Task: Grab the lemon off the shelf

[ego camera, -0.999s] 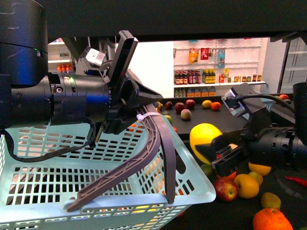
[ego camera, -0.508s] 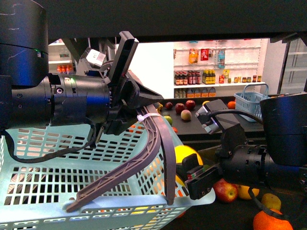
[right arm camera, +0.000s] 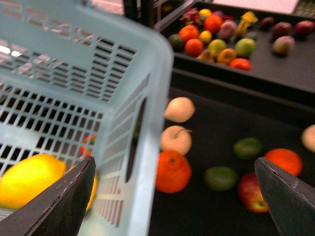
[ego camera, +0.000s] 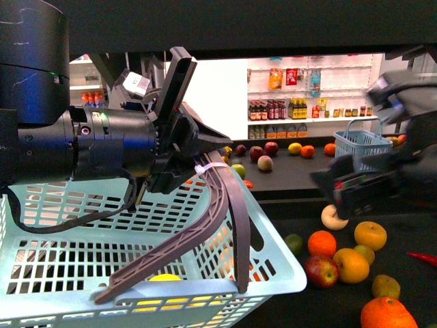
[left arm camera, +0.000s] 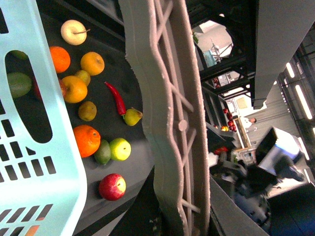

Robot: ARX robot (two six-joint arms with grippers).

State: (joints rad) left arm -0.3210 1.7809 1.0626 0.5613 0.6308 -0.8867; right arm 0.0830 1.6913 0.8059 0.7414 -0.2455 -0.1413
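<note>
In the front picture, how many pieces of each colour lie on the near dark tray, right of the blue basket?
Cream fruit: 1
Green fruit: 1
Orange fruit: 2
Yellow-gold fruit: 4
Red apple and chilli: 2
Total on this tier of the shelf: 10

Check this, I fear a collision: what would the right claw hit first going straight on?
Likely the near side of the blue basket; the right claw's left finger points at it, though depth is unclear.

Grey handle (ego camera: 229,205) arches across basket (ego camera: 276,270) opening; fruit (ego camera: 351,265) crowds shelf (ego camera: 410,236) beside it
</note>
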